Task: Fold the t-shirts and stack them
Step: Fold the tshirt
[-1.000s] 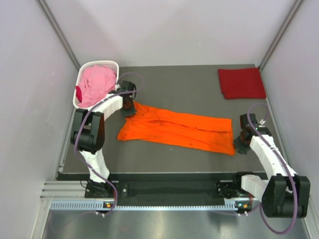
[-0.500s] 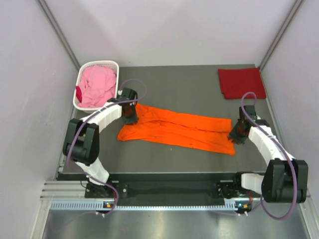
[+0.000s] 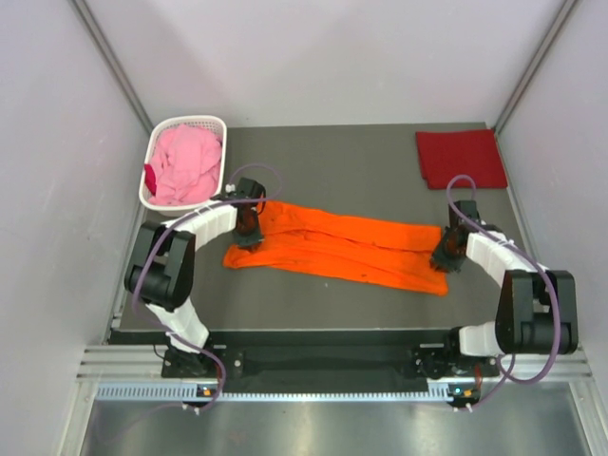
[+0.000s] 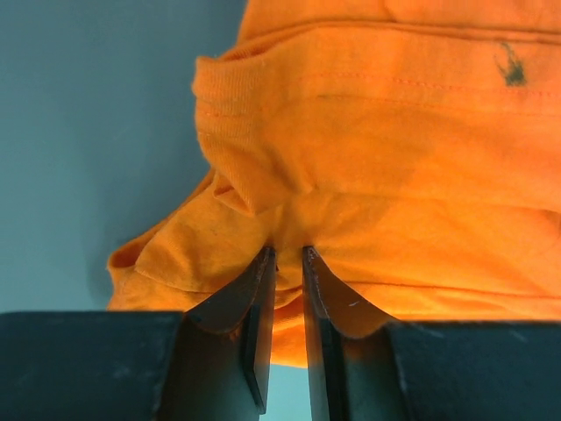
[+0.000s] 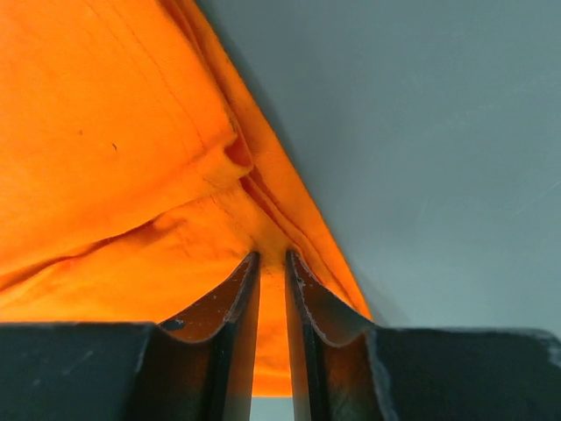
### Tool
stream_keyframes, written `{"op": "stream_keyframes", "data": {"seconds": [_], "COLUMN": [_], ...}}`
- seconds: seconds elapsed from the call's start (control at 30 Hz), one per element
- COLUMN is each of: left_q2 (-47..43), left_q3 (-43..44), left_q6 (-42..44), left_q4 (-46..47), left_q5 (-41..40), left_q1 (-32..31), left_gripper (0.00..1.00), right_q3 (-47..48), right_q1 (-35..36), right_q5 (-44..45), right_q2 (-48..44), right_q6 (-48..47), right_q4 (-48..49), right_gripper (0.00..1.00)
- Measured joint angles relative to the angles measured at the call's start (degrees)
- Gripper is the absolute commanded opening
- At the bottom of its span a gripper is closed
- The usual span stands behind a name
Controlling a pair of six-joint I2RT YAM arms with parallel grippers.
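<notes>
The bright orange t-shirt (image 3: pixel 342 247) lies stretched across the middle of the dark table, folded lengthwise. My left gripper (image 3: pixel 249 228) is slightly open over its left end; the left wrist view shows orange cloth (image 4: pixel 368 158) beneath the parted fingers (image 4: pixel 254 289). My right gripper (image 3: pixel 444 258) is slightly open over its right end; the right wrist view shows the cloth (image 5: pixel 114 158) beneath the parted fingers. The dark red t-shirt (image 3: pixel 461 158) lies folded at the back right. The pink t-shirt (image 3: pixel 185 161) is bundled in the white basket.
The white lattice basket (image 3: pixel 149 180) stands at the back left, close to my left arm. Pale walls close in the table on the left, right and back. A metal rail (image 3: pixel 313 380) runs along the near edge.
Both grippers moved in over the ends of the orange shirt but have not yet closed on it. The right gripper shifted up and left to the shirt's right edge. The shirt's left end bunched slightly.
</notes>
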Motion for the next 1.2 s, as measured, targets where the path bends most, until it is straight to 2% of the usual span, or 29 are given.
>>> {"op": "stream_keyframes", "data": {"seconds": [0.1, 0.27, 0.43, 0.6, 0.73, 0.9, 1.0, 1.2], "left_q2": [0.74, 1.86, 1.81, 1.53, 1.70, 5.31, 5.88, 6.08], "left_q3": [1.14, 3.78, 8.33, 8.87, 7.30, 6.58, 7.08, 7.48], "left_q6": [-0.02, 0.26, 1.31, 2.10, 2.10, 1.73, 1.53, 0.35], "left_q4": [-0.92, -3.48, -6.32, -6.10, -5.46, -4.68, -4.44, -5.11], "left_q5": [-2.45, -7.37, -8.90, -6.34, -4.42, -4.90, -6.40, -7.89], "left_q1": [-0.55, -1.70, -3.58, -4.28, -4.28, -4.26, -4.61, -5.29], "left_gripper": [0.24, 0.25, 0.25, 0.25, 0.25, 0.24, 0.24, 0.24], "right_q3": [0.85, 3.87, 4.35, -0.96, -4.76, -7.63, -9.38, -7.91], "right_q1": [0.07, 0.11, 0.09, 0.09, 0.09, 0.09, 0.00, -0.02], "right_q5": [1.03, 4.59, 4.00, 3.23, 2.14, 2.93, 4.66, 5.53], "right_q2": [0.72, -0.44, -9.66, -17.07, -18.91, -18.21, -14.29, -12.61], "right_q6": [-0.83, -0.35, 4.31, 8.24, 9.79, 10.29, 10.71, 10.43], "right_q4": [-0.37, -3.69, -8.52, -11.72, -13.75, -12.70, -10.84, -11.15], "right_gripper": [0.19, 0.29, 0.34, 0.30, 0.24, 0.20, 0.19, 0.23]}}
